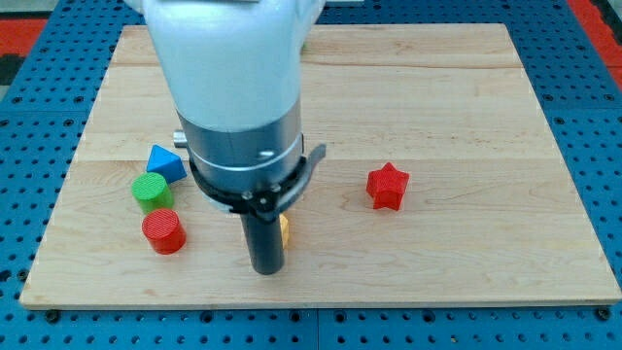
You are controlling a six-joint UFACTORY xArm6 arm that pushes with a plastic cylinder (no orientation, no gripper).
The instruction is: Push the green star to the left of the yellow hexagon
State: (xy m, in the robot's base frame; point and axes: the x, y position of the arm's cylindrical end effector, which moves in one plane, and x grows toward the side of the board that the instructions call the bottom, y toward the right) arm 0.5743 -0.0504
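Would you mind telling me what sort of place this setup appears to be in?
Probably a robotics lab bench. A wooden board lies on a blue perforated table, with small blocks on it: a red star, red cylinder, green cylinder and blue triangular block. My tip rests beside a yellow block.

Bright, even light from above, and the wooden board [437, 117] reads clean with no glare. Soft shadow beside the red star [388, 187]. The arm's white housing [228, 49] looks slightly washed out.

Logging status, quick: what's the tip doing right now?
My tip: no gripper, holding nothing; it sits against the yellow block, mostly hidden behind the rod.
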